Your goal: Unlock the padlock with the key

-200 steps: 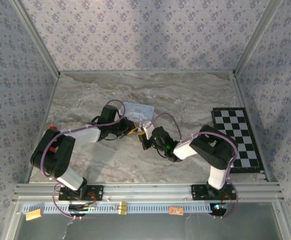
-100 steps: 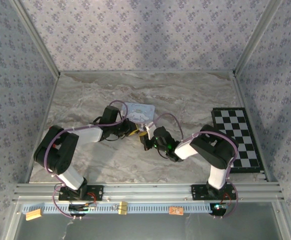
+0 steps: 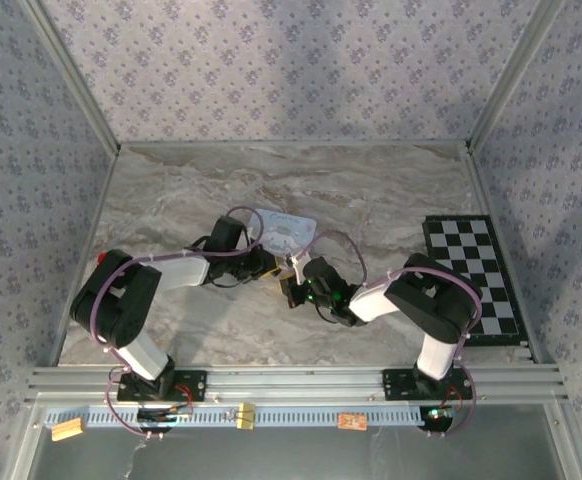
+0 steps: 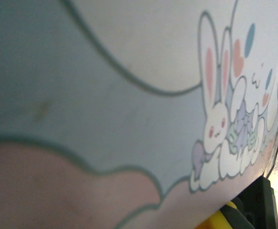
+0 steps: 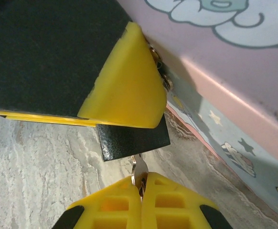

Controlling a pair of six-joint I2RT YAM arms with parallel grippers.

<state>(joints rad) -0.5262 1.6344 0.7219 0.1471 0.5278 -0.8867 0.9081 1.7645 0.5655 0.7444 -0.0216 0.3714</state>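
Note:
The tiny dark padlock (image 5: 132, 138) hangs just above the marble table, its top tucked under a yellow finger (image 5: 122, 88) of my left gripper (image 3: 271, 265), which looks shut on it. A silvery link (image 5: 159, 64) shows beside that finger against the tin. My right gripper (image 5: 141, 183) is shut on the small silvery key (image 5: 139, 171), whose tip meets the padlock's lower edge. From above, the right gripper (image 3: 292, 284) faces the left one at mid-table. The pastel cartoon tin (image 4: 129, 95) lies close in front of the left wrist camera.
The pastel tin (image 3: 284, 229) lies just behind both grippers, its side wall (image 5: 234, 124) close on the right of the key. A chessboard (image 3: 471, 275) sits at the table's right edge. Bare marble (image 3: 171, 190) lies to the left and behind.
My left arm has stretched further right and the tin has shifted slightly right with it. The right gripper has eased a little down and stays at the padlock.

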